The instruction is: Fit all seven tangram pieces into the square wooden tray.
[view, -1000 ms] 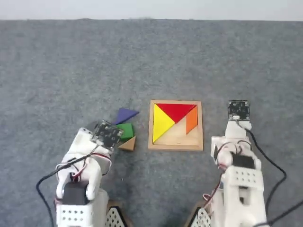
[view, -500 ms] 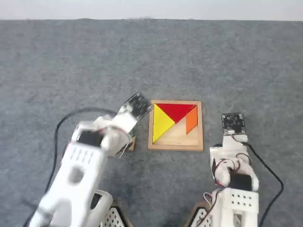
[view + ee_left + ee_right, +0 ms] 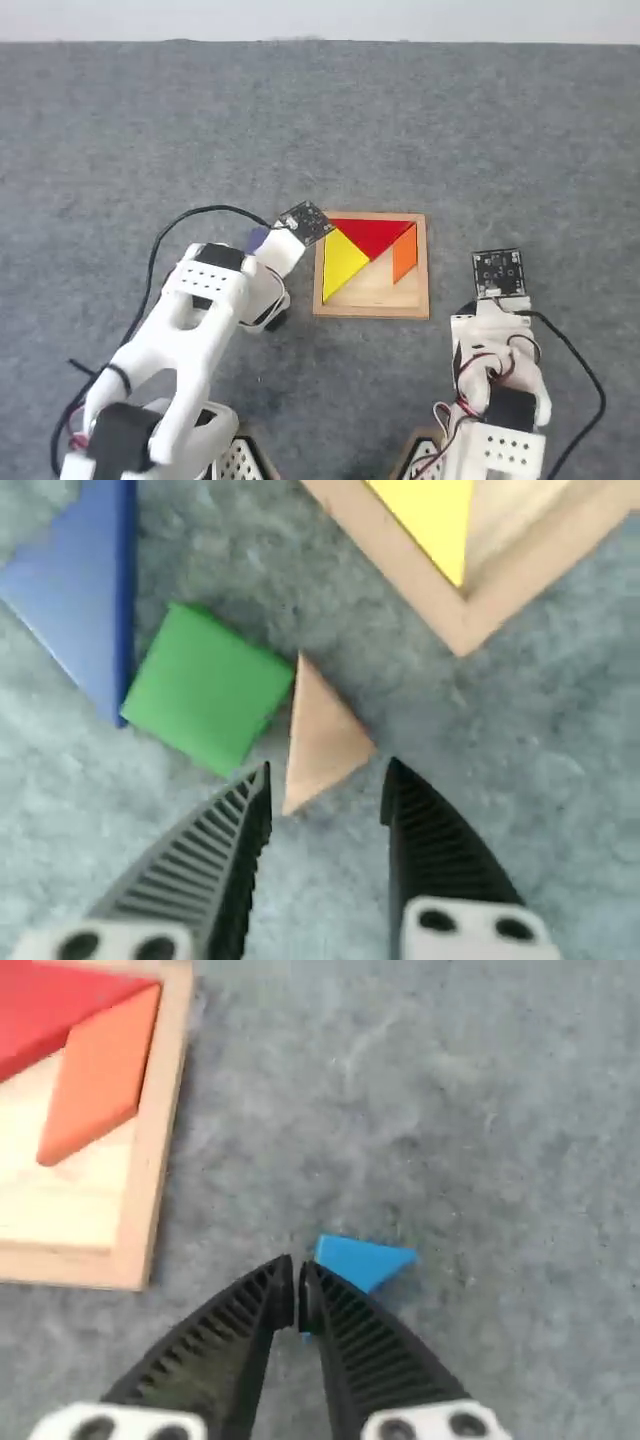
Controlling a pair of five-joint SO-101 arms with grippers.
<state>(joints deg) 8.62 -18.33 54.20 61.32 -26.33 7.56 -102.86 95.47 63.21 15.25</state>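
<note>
My left gripper [image 3: 327, 770] hangs with jaws wide over the tan triangle [image 3: 320, 735], which lies just outside a corner of the tray [image 3: 500, 590]. This looks like the pick-up: I should lower, pinch its edges, then carry it to the tray's bare wood. My right gripper [image 3: 298, 1270] is closed.

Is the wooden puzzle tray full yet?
Not full. The square wooden tray holds only a red triangle, a yellow triangle and an orange parallelogram; bare wood shows beside them.
</note>
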